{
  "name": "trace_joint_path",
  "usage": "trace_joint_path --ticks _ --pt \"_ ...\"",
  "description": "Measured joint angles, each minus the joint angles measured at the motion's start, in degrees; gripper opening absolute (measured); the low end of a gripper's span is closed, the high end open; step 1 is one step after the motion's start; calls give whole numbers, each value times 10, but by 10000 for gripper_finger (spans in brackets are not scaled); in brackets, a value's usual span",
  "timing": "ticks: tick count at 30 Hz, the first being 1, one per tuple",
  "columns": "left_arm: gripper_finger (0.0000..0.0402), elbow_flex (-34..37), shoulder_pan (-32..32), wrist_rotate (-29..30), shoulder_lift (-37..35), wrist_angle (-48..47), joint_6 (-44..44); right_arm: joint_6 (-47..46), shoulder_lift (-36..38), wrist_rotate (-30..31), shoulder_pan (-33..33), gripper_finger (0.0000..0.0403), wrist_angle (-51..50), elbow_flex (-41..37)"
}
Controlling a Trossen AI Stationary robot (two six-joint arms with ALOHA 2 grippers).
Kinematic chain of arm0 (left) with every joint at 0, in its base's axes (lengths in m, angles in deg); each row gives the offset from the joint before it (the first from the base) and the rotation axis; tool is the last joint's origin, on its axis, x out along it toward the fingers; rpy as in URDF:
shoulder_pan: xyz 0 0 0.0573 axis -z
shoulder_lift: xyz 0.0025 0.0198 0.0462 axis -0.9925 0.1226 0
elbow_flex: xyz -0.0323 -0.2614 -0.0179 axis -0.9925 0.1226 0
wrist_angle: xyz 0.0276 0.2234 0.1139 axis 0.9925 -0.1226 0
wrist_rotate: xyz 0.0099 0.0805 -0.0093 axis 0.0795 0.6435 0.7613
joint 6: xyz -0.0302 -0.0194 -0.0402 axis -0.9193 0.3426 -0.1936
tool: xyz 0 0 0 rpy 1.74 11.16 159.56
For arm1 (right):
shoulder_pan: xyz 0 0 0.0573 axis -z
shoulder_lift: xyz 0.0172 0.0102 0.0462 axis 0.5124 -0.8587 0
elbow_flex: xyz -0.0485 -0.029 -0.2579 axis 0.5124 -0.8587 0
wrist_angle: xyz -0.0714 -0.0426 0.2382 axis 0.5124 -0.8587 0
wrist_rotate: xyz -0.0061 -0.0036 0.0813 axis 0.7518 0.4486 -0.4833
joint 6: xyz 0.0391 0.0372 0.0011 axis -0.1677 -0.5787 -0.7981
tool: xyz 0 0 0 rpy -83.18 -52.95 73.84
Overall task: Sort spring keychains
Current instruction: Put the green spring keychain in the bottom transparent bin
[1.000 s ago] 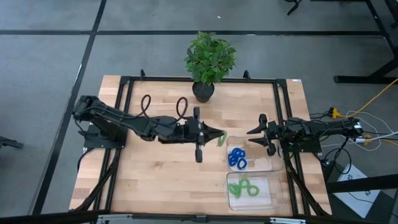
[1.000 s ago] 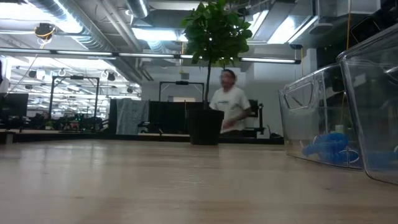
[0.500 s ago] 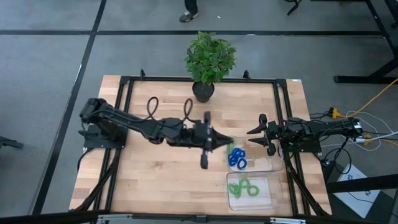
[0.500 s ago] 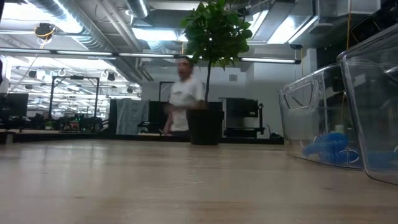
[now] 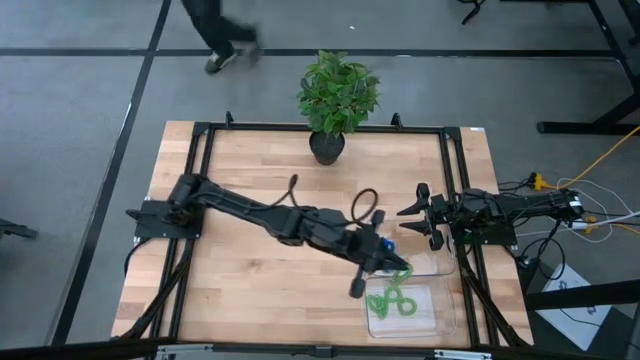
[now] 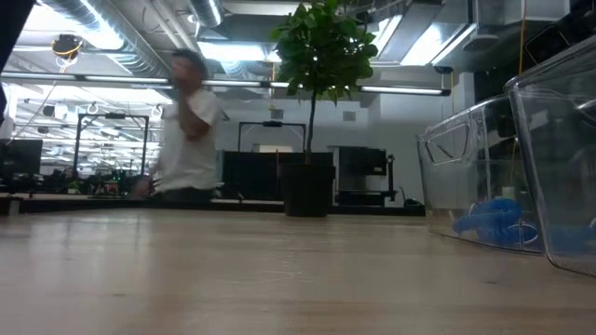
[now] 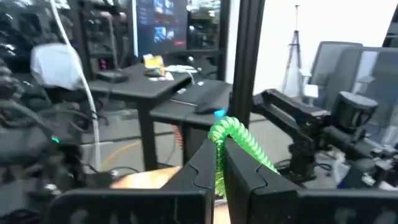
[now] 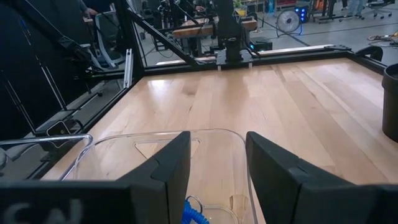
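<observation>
My left gripper (image 5: 390, 262) reaches across from the table's left and hovers over the two clear trays, shut on a green spring keychain (image 7: 231, 138). The far tray (image 5: 428, 262) holds blue keychains (image 6: 498, 221), mostly hidden under my left arm in the high view. The near tray (image 5: 440, 310) holds green keychains (image 5: 393, 300) lying on its floor. My right gripper (image 5: 408, 214) waits open at the table's right side, by the far tray (image 8: 155, 146); a blue keychain (image 8: 193, 214) shows just below its fingers. My left gripper pinches the green keychain's coil (image 7: 219, 144) between its two fingers (image 7: 202, 174). The rest of the coil curls out past the fingertips. The fingers come from the table's left, slanting toward the near edge. The keychain is lifted clear of the table and trays.
A potted plant (image 5: 337, 95) stands at the table's far edge. Black frame rails (image 5: 200, 180) run along the table's sides. Bare wood lies left of the trays. A person (image 6: 186, 130) walks through the room behind the table.
My left gripper has swung toward the table's right and near edge, from the bare wood left of the far tray to above the trays, carrying the green keychain. The person in the background has walked across the room.
</observation>
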Motion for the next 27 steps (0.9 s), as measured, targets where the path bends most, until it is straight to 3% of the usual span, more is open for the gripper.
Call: trace_joint_path --ticks 7,20,23,27 --pt "8 -13 -2 -49 72 -1 -65 0 0 0 0 154 0 0" --pt "12 -13 21 -39 149 -30 -51 0 0 0 0 154 0 0" --pt "26 -13 25 -23 150 -42 -13 0 0 0 0 154 0 0" --pt "56 -13 35 60 146 -71 25 0 0 0 0 154 0 0"
